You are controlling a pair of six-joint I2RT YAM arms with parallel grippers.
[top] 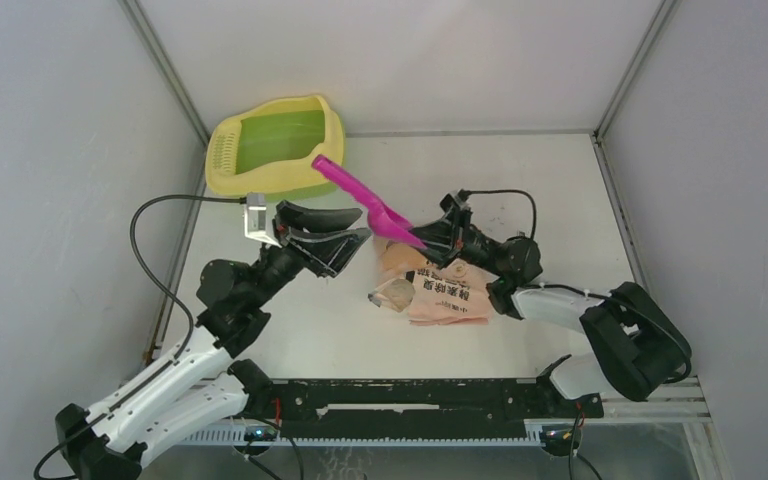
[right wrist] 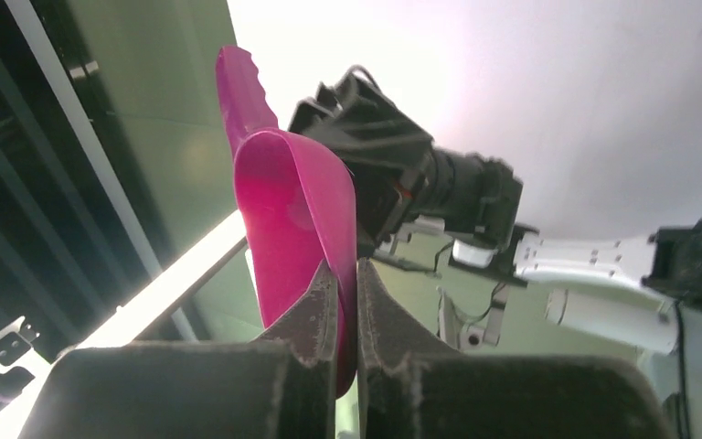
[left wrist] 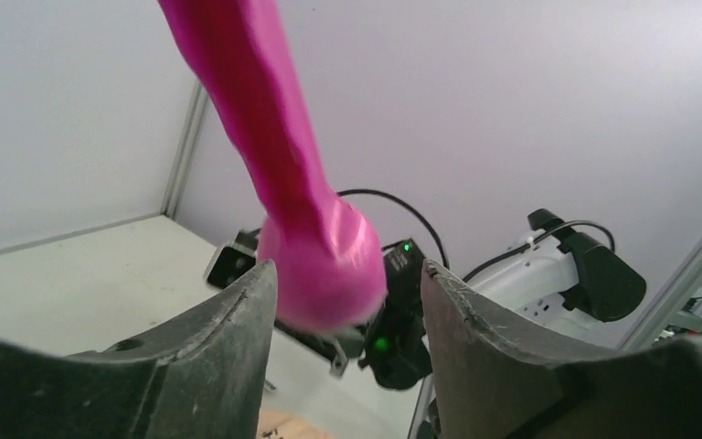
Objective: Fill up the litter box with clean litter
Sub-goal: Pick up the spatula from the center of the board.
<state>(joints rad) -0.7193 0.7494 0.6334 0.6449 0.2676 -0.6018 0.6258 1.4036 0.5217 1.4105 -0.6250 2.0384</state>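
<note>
The litter box [top: 222,150], yellow with a green basin, stands at the table's back left. A magenta scoop [top: 358,196] hangs slanted in the air, handle toward the box. My right gripper [top: 423,239] is shut on the scoop's bowl wall [right wrist: 306,219], and its fingers [right wrist: 322,306] pinch the thin plastic. My left gripper [top: 360,226] stands open just below the scoop; in its wrist view the scoop [left wrist: 320,265] sits between and beyond the spread fingers [left wrist: 247,311], not gripped. I cannot make out the clean litter in any view.
A flat pink-orange printed bag [top: 442,292] lies on the table under the right gripper. A black cable [top: 150,255] loops by the left arm. Grey walls enclose the table on three sides.
</note>
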